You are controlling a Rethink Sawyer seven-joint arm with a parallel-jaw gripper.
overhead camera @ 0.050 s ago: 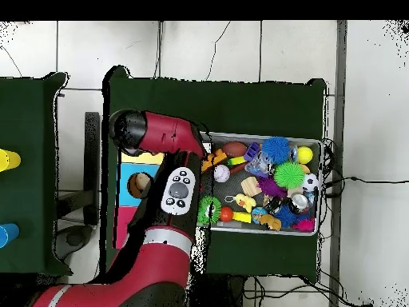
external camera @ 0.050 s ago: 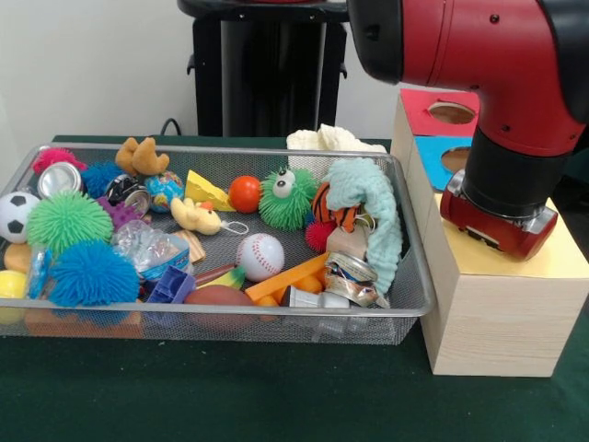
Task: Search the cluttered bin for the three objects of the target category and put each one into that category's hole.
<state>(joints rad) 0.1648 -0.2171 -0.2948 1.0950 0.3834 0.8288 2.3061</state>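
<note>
A wire mesh bin [external camera @ 0.050 s ago: 409, 276] [overhead camera @ 0.050 s ago: 318, 144] holds a heap of mixed things. Among them are a baseball [external camera @ 0.050 s ago: 260, 256], a soccer ball [external camera @ 0.050 s ago: 16, 215], an orange ball [external camera @ 0.050 s ago: 245, 193], a brown football [external camera @ 0.050 s ago: 219, 298] and a crushed can [external camera @ 0.050 s ago: 354, 279]. To the bin's right stands a wooden box [external camera @ 0.050 s ago: 497, 313] with red [external camera @ 0.050 s ago: 423, 118], blue [external camera @ 0.050 s ago: 428, 152] and yellow [external camera @ 0.050 s ago: 561, 258] tops. The red hole [external camera @ 0.050 s ago: 452, 112] and blue hole [external camera @ 0.050 s ago: 456, 158] show. My gripper [external camera @ 0.050 s ago: 497, 228] hangs low over the yellow top at the end of the red arm [overhead camera @ 0.050 s ago: 172, 200], which hides what is under it.
Spiky rubber balls in green [external camera @ 0.050 s ago: 67, 221] and blue [external camera @ 0.050 s ago: 92, 273], plush toys [external camera @ 0.050 s ago: 141, 156], a cheese wedge [external camera @ 0.050 s ago: 207, 191] and a pale blue cloth [external camera @ 0.050 s ago: 373, 207] crowd the bin. A white cloth [external camera @ 0.050 s ago: 331, 140] lies behind it. Green felt [external camera @ 0.050 s ago: 276, 396] covers the table.
</note>
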